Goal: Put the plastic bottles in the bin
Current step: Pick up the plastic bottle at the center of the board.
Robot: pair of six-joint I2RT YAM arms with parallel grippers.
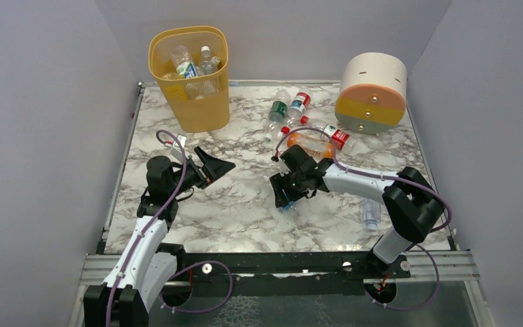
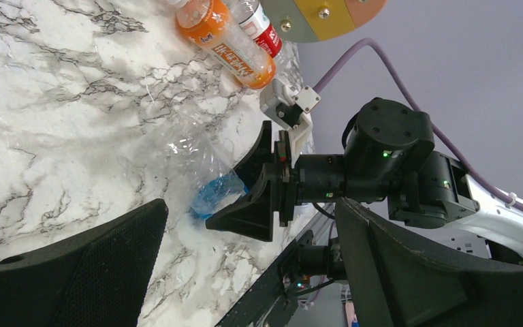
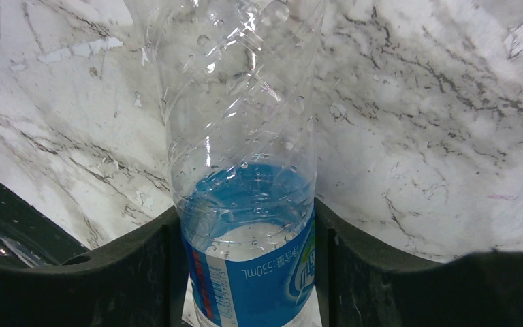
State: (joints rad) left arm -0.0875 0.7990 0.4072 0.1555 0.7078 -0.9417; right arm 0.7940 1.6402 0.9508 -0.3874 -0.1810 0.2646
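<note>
Clasping a blue-label bottle, lying at top-view centre, in the right gripper; left gripper spread wide, empty, centre left. Grasp step in hand; next calls for lifting clear and carrying to the bin, upper left, then releasing

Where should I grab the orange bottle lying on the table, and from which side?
Grip the orange bottle across its labelled middle, coming straight down from above. It lies on its side, so the round body is the broadest hold. A red-labelled bottle lies close beside it, so that flank is probably tight.
</note>
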